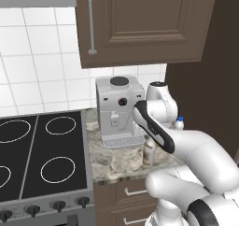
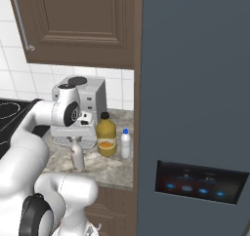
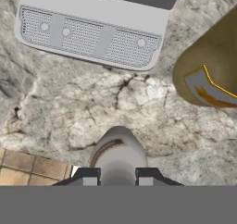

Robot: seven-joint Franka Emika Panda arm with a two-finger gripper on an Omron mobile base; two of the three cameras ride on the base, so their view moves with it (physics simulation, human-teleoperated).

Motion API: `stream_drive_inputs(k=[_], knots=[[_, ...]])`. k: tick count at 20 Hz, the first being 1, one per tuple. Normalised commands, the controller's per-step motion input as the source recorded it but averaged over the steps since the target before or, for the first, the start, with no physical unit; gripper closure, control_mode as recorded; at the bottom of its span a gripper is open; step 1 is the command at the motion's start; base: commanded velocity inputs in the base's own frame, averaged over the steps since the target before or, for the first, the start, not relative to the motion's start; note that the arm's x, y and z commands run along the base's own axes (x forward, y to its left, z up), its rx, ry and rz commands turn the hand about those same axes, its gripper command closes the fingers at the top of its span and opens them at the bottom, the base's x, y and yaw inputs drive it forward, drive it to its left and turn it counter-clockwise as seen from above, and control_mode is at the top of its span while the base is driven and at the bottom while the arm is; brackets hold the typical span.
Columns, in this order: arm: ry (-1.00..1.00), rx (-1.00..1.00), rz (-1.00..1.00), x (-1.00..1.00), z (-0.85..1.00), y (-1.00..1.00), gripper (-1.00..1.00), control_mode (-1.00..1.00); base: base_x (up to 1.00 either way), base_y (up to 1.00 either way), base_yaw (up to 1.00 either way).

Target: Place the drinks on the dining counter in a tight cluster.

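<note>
Three drinks stand on a small marbled countertop (image 2: pixel 110 167) in front of a coffee machine. My gripper (image 3: pixel 118 177) points straight down and is shut on the neck of the slim beige-white bottle (image 3: pixel 118 153), which stands upright on the stone (image 2: pixel 77 158) (image 1: pixel 148 153). To its right stands the big orange-yellow bottle (image 2: pixel 106 137) (image 3: pixel 210 75) with a black cap, apart from it. Further right is the small white bottle (image 2: pixel 126 145) (image 1: pixel 179 123) with a blue cap. The dining counter is out of view.
The silver coffee machine (image 1: pixel 119 110) (image 2: pixel 90 96) stands just behind the bottles, its drip tray (image 3: pixel 90 35) close to my hand. A black stove top (image 1: pixel 42 159) lies to the left, a tall grey fridge (image 2: pixel 195 108) to the right, brown wall cabinets (image 1: pixel 140 24) overhead.
</note>
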Motion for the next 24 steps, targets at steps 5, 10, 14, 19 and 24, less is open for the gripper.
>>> stream_drive_inputs(k=[5,10,14,19,24], knots=[[0.0,0.0,0.0,-0.16,0.4,0.02,1.0,-1.0,0.0,0.0,0.0],[0.01,0.0,0.0,-0.13,0.9,0.1,1.0,-1.0,0.0,0.0,0.0],[0.0,0.0,0.0,-0.14,0.86,0.16,1.0,-1.0,0.0,0.0,0.0],[0.0,0.0,0.0,-0.04,0.76,0.04,1.0,-1.0,0.0,0.0,0.0],[-0.05,0.0,0.02,-0.11,0.31,0.0,1.0,-1.0,0.0,0.0,0.0]])
